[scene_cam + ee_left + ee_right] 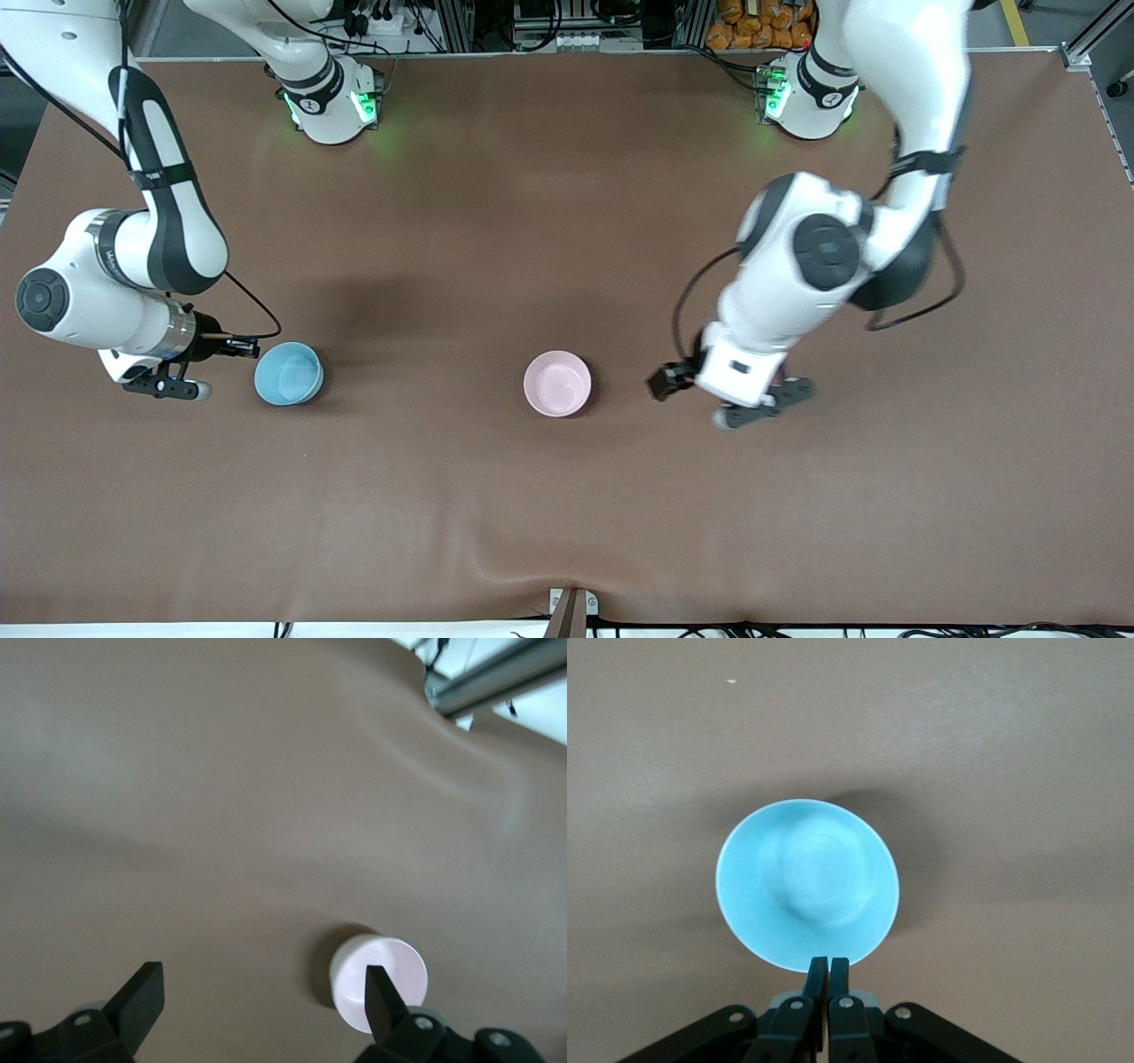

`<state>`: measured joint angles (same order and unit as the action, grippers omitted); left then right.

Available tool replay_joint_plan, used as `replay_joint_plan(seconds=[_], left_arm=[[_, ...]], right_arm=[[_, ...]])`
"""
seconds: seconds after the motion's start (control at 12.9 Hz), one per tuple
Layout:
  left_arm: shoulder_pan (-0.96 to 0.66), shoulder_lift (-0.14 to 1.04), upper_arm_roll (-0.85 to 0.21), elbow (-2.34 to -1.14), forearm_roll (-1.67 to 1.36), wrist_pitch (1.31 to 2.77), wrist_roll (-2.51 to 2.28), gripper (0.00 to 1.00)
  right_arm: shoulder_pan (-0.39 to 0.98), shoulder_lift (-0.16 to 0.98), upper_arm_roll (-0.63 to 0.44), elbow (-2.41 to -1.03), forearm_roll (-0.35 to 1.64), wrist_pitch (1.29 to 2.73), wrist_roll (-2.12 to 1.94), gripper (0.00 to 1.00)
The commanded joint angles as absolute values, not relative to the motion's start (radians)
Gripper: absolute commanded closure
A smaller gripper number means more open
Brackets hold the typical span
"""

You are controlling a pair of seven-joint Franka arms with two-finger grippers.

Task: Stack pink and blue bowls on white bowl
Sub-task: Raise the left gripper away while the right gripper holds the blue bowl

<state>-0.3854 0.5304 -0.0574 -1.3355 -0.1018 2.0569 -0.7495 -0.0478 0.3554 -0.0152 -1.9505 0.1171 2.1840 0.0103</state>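
The pale pink bowl [557, 383] stands upright mid-table. In the left wrist view the pink bowl [390, 974] shows a whitish outer wall below its rim; I cannot tell whether that is the white bowl, which shows nowhere on its own. My left gripper [764, 406] [263, 983] hangs open and empty over bare table, beside the pink bowl toward the left arm's end. The light blue bowl [288, 373] [806, 884] stands upright toward the right arm's end. My right gripper [168, 387] [828, 964] is shut and empty, up in the air just outside the blue bowl's rim.
The brown table mat [567, 221] has a raised wrinkle [496, 554] near the front edge. The two robot bases [332, 102] [806, 102] stand along the back edge. Bare mat lies between the two bowls.
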Motion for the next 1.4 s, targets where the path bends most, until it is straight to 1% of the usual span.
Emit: replay_joint_plan(seconds=[0.0, 0.23, 0.47, 0.62, 1.09, 1.32], left_arm=[[-0.316, 0.48, -0.064, -1.359, -0.086, 2.008, -0.631, 0.0], [-0.233, 0.433, -0.064, -1.359, -0.086, 1.919, -0.475, 0.0], [-0.143, 0.387, -0.067, -1.361, -0.087, 1.84, -0.311, 0.0], [-0.115, 0.341, -0.067, -1.385, -0.089, 1.764, -0.262, 0.0], [-0.06, 0.161, -0.078, -1.512, -0.086, 1.68, -0.209, 0.0], [-0.04, 0.026, -0.08, -1.642, -0.055, 1.675, -0.201, 0.0]], right_arm=[[-0.044, 0.342, -0.018, -1.965, 0.129, 2.19, 0.025, 0.94], [-0.072, 0.37, -0.02, -1.971, 0.127, 2.252, 0.003, 0.94], [-0.075, 0.382, -0.02, -1.971, 0.127, 2.26, 0.0, 0.94], [-0.077, 0.405, -0.02, -1.974, 0.127, 2.301, 0.0, 0.93], [-0.11, 0.488, -0.018, -1.974, 0.127, 2.379, -0.055, 0.92], [-0.109, 0.521, -0.017, -1.976, 0.133, 2.413, -0.054, 0.92]])
